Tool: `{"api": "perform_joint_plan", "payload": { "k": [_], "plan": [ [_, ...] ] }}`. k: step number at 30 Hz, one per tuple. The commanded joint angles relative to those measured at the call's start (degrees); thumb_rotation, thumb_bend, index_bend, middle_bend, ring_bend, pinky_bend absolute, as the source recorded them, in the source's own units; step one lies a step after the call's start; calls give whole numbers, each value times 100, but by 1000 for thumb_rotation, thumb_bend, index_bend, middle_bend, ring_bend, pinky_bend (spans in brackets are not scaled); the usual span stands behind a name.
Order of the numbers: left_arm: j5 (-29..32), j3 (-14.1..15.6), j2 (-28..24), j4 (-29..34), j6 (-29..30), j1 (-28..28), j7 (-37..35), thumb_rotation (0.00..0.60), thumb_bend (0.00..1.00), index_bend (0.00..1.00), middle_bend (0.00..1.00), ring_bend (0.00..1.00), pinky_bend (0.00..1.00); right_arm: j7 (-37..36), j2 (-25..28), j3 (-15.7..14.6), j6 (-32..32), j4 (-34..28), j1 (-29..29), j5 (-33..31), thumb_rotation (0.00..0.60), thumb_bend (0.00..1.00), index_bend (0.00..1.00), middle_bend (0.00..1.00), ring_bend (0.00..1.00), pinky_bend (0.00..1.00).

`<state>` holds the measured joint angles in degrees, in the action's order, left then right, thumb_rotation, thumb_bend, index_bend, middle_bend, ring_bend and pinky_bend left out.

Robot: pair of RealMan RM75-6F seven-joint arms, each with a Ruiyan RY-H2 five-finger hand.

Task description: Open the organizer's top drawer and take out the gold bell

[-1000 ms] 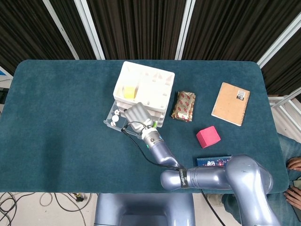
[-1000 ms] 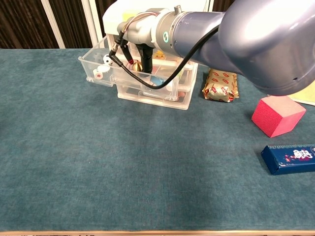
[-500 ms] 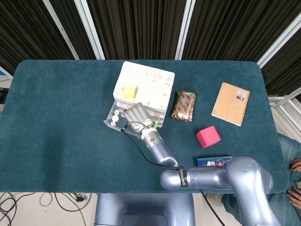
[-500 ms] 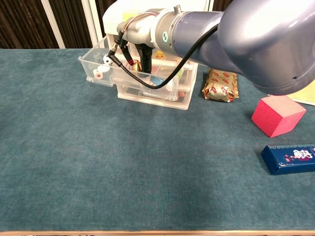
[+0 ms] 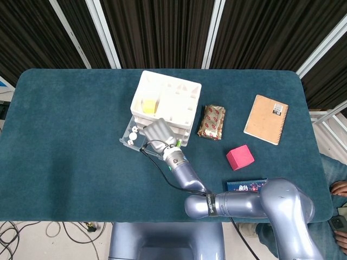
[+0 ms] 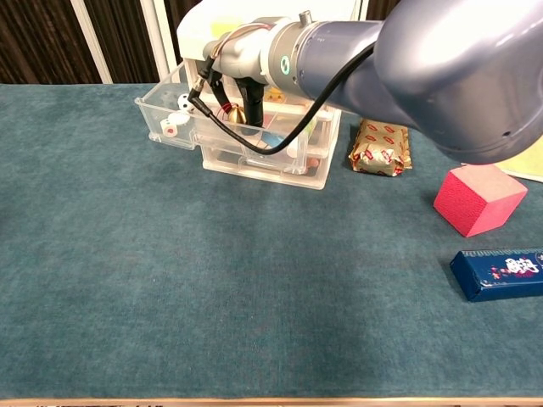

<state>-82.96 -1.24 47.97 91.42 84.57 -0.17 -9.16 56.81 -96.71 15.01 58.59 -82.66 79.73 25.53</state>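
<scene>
Apparently the right hand (image 5: 158, 132) is pinching the gold bell (image 6: 237, 114) inside the open drawer (image 6: 174, 129), though fingers are hiding it, so it could slip while lifting.

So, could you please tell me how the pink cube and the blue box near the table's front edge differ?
The pink cube is blocky, about as tall as it is wide; the blue box is long, flat and low. The cube is plain pink on every face; the box is dark blue with small printed patterning on top. In the chest view the cube sits farther back, the box nearer the front edge. Both rest on the teal table, untouched.
</scene>
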Motion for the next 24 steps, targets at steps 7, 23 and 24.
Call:
{"api": "perform_joint_plan", "payload": {
  "k": [7, 23, 24],
  "plan": [
    [6, -1, -6, 0, -6, -2, -9, 600, 239, 125, 0, 0, 0, 17, -11, 10, 20, 17, 3, 20, 600, 329, 485, 1000, 1000, 1000],
    [-18, 22, -37, 24, -39, -9, -21, 600, 239, 125, 0, 0, 0, 132, -38, -49, 36, 83, 8, 73, 600, 335, 502, 1000, 1000, 1000],
    [-19, 22, -38, 24, -38, -9, -23, 600, 239, 125, 0, 0, 0, 136, -41, -47, 32, 83, 9, 70, 600, 337, 503, 1000, 1000, 1000]
  ]
}}
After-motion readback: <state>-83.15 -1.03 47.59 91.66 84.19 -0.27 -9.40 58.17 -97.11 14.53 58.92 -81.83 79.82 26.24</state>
